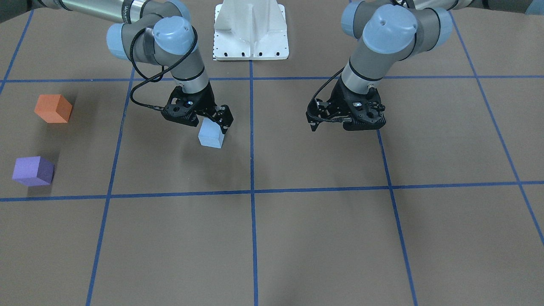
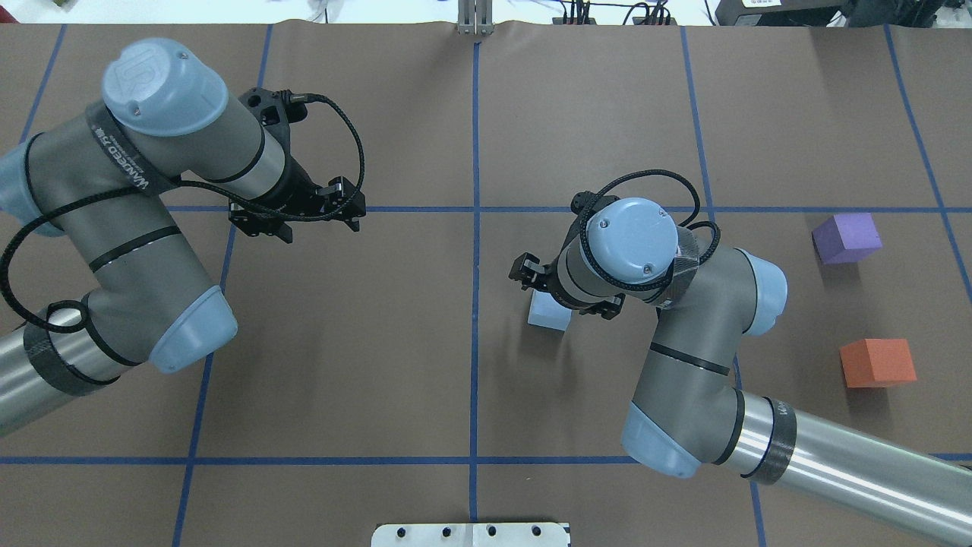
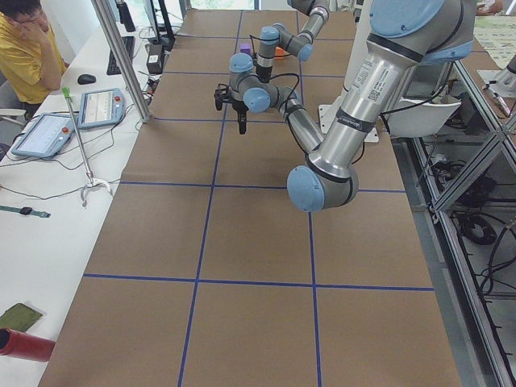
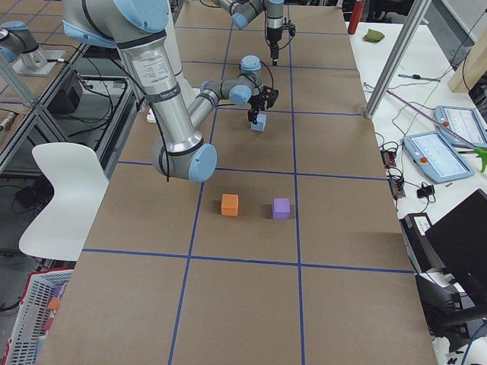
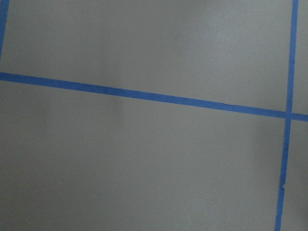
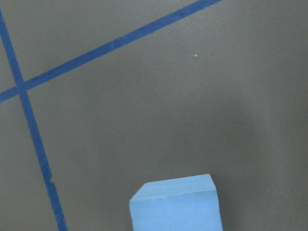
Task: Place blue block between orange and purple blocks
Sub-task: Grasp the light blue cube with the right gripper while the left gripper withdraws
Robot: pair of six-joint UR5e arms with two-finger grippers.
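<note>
The light blue block (image 1: 211, 136) stands right of the table's middle, in the overhead view (image 2: 548, 313) under my right wrist. My right gripper (image 1: 211, 120) comes down over it with a finger on each side and is open above the blue block. I cannot tell whether the block rests on the table. It fills the bottom of the right wrist view (image 6: 175, 204). The orange block (image 2: 877, 362) and the purple block (image 2: 846, 238) sit apart at the far right with a gap between them. My left gripper (image 1: 346, 126) is open and empty over bare table.
The table is brown paper with a blue tape grid (image 1: 251, 190). The robot's white base plate (image 1: 250, 29) stands at the robot's side of the table. A side table with tablets (image 3: 101, 106) and a seated operator (image 3: 28, 48) lies beyond the far edge.
</note>
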